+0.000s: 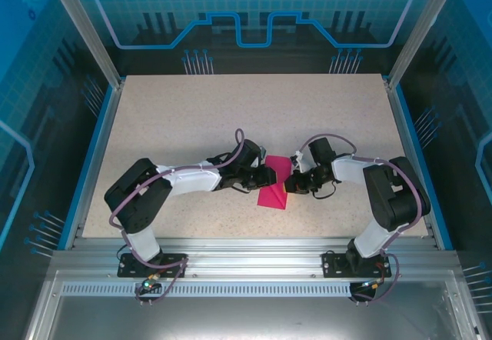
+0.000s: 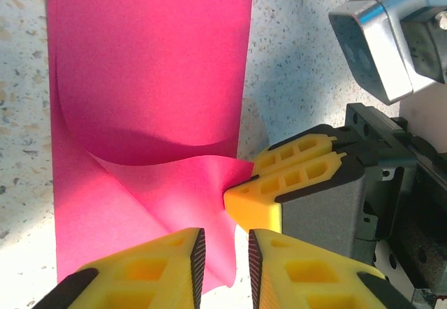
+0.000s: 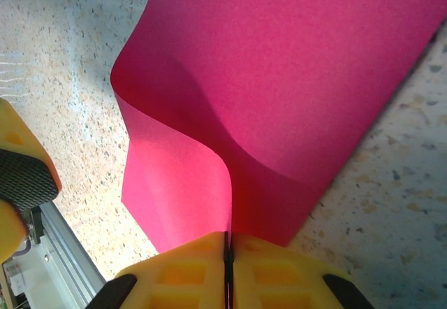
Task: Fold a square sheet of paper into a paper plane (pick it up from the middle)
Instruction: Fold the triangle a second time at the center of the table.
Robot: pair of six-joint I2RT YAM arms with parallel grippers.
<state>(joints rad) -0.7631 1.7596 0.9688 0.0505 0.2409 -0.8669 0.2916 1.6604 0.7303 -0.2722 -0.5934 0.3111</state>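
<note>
Yellow fingers [image 3: 188, 274] of the right gripper [image 3: 228, 245] sit closest in the right wrist view. They are pressed tight together, with the edge of the pink paper sheet [image 3: 293, 78] pinched between them. From that pinch the sheet bends up in a soft wave and then lies flat on the table [image 1: 231, 109].

In the left wrist view the left gripper [image 2: 223, 238] has its 2 fingers a little apart. A loose curled flap of the sheet lies below the gap. A bit of table shows beside the flap, so these fingers are not squeezing it. Just past them, the right gripper's tips hold 1 pointed bit of the sheet off the table.

From above, the 2 grippers meet nose to nose near the middle of the table, a bit toward the near side. The sheet sits between them and just under them, partly lifted, with its low end pointing at the near edge. That edge, with a metal rail [image 1: 254, 248], is close by. Lots of bare speckled table lies beyond the sheet toward the far edge, and on both sides out to the blue rims [image 1: 92, 155]. See-through blue walls [image 1: 46, 125] stand around the table.

The sheet is bright pink, thin and smooth, with straight sharp edges. 1 part curls over another, and the bend is round and soft.
</note>
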